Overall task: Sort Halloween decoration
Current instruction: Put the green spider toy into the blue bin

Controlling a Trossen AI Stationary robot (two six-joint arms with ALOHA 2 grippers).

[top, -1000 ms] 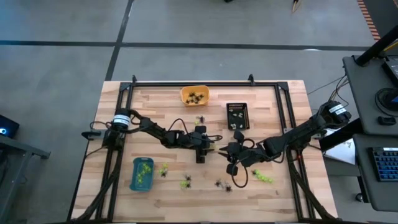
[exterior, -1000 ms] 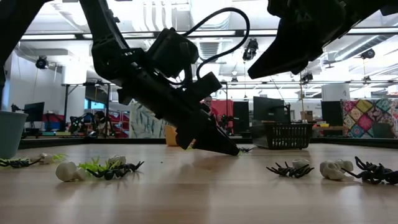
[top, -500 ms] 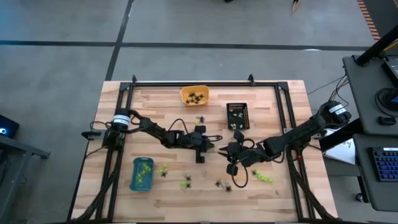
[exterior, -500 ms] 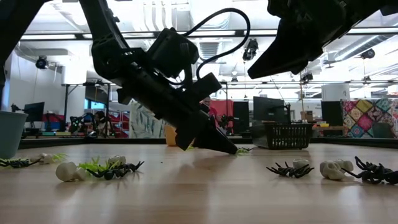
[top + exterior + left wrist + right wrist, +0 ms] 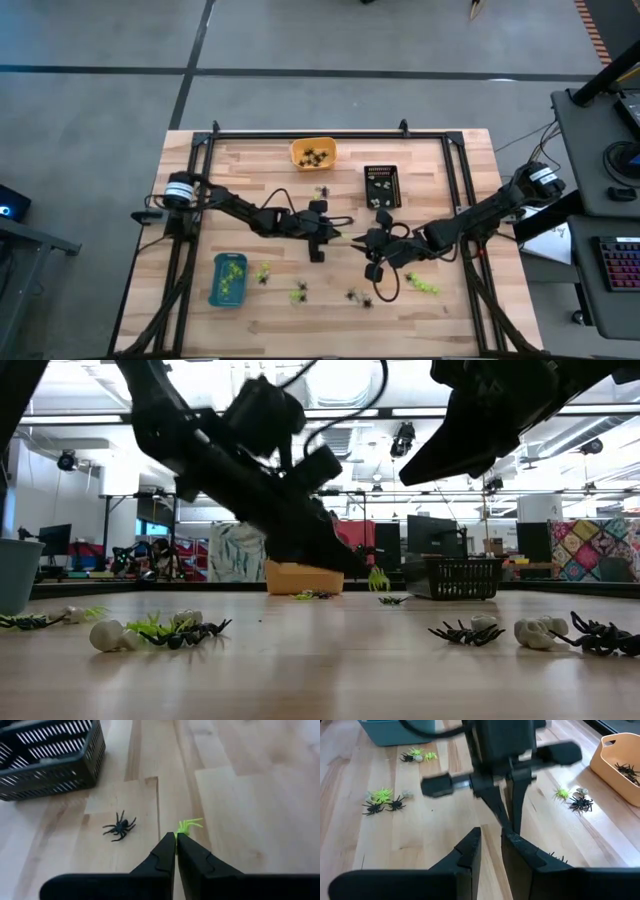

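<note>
My left gripper (image 5: 176, 836) is shut on a lime-green spider-like trinket (image 5: 189, 824) and hovers above mid-table (image 5: 338, 236). A black spider trinket (image 5: 119, 826) lies on the wood just beyond it. My right gripper (image 5: 491, 837) hangs higher, right of centre (image 5: 368, 243). A narrow gap shows between its fingers, with nothing in it. The blue tray (image 5: 228, 279) holds green pieces, the orange tray (image 5: 313, 153) black ones, and the black basket (image 5: 382, 185) whitish ones. More green, black and whitish trinkets (image 5: 299, 292) lie loose along the near half. My left gripper pinches the green trinket between its two fingertips, with the green legs (image 5: 191, 823) sticking out past them. The fingers slant down from the table's left side. The trinket (image 5: 377, 578) hangs at the fingertips, lifted clear of the table.
Loose trinket clusters lie at the near left (image 5: 160, 630) and near right (image 5: 530, 632), with another by the black basket (image 5: 382, 215) and one before the orange tray (image 5: 321, 191). A black frame rail (image 5: 300, 133) runs round the table. Bare wood lies between the two grippers.
My left gripper has risen from the table and drawn back slightly toward the left edge, keeping its downward slant. The green trinket has come up with it and now hangs clear of the wood. My right arm has kept still.
</note>
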